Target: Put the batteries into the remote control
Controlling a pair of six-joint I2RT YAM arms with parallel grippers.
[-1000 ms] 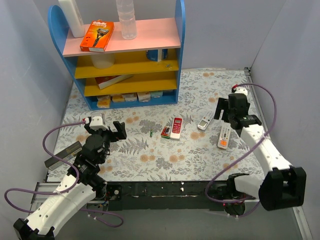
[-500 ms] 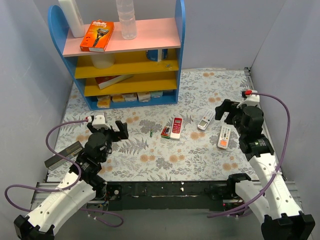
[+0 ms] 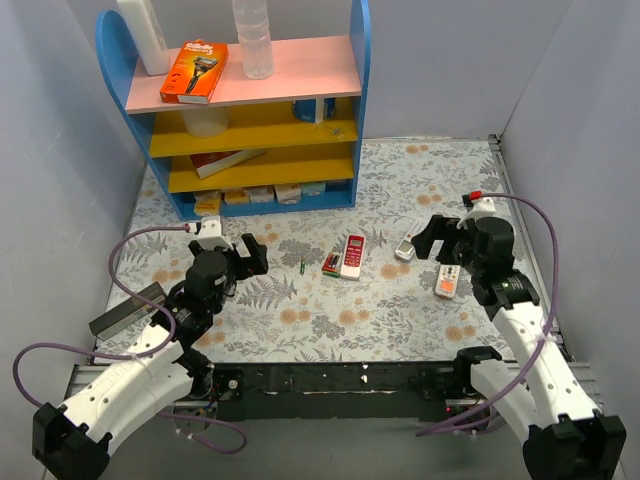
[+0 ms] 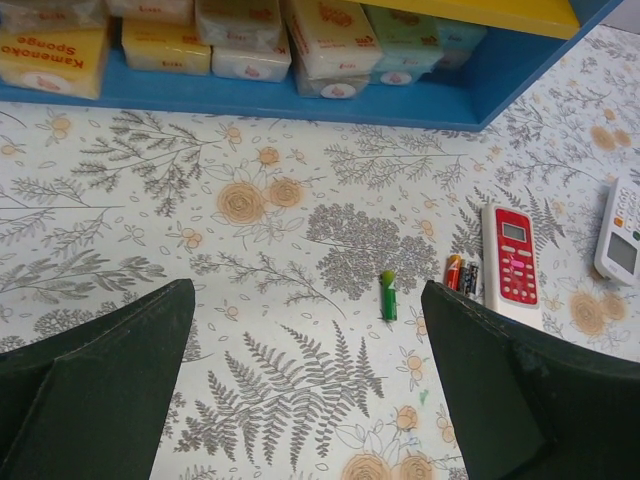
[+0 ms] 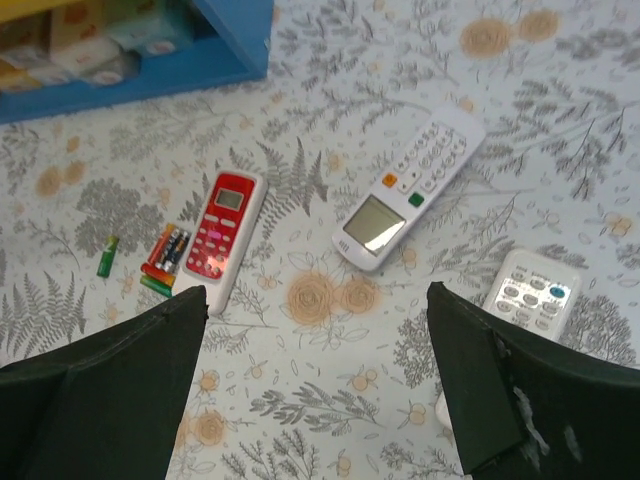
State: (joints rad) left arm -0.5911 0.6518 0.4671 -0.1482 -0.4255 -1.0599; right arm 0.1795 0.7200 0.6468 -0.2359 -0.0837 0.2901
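A floral tablecloth [image 3: 330, 320] covers the table, with a red-and-white remote [image 5: 222, 232] lying near its middle and a blue shelf unit [image 3: 360, 100] standing beyond that remote. The remote control [image 5: 405, 190] lies face up to the right of the red-and-white remote, apart from it. The batteries [image 5: 165, 258] cluster against its left edge, and one green battery [image 5: 106, 256] lies alone farther left. The left gripper [image 4: 306, 290] hovers left of the red-and-white remote and the right gripper [image 5: 316, 292] right of it, both with jaws spread wide and holding nothing.
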